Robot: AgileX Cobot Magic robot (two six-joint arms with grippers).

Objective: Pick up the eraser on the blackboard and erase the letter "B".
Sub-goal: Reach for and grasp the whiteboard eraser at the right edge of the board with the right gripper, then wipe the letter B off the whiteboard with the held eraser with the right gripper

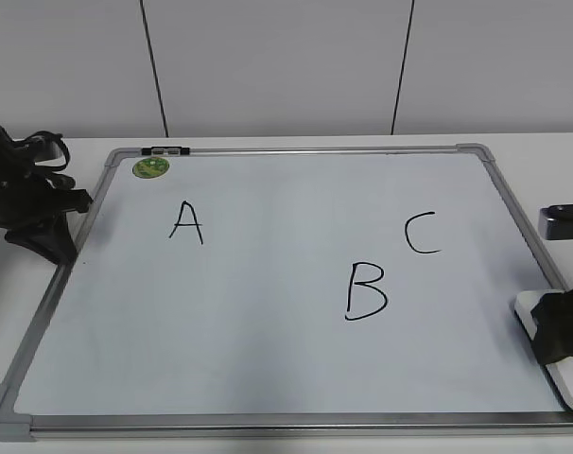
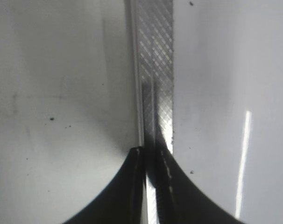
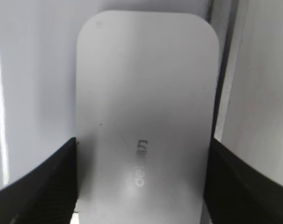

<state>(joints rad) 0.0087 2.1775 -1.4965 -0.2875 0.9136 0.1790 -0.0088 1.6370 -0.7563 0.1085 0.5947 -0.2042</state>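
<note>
The blackboard (image 1: pixel 268 331) is a white board with a silver frame, lying flat on the table. The black letter "B" (image 1: pixel 365 291) is right of its middle, between the "A" (image 1: pixel 186 222) and the "C" (image 1: pixel 422 234). The white eraser (image 1: pixel 526 308) lies at the board's right edge, near the front corner. My right gripper (image 1: pixel 561 331) is shut on it. In the right wrist view the eraser (image 3: pixel 144 93) fills the space between the two fingers (image 3: pixel 142 144), grey lettering up. My left gripper (image 1: pixel 45 241) is shut and empty (image 2: pixel 151 151) over the board's left frame (image 2: pixel 155 70).
A small round green magnet (image 1: pixel 150 167) sits in the board's far left corner, with a black clip (image 1: pixel 165 150) on the top frame beside it. A white wall stands right behind the board. The board reaches nearly to the table's front edge.
</note>
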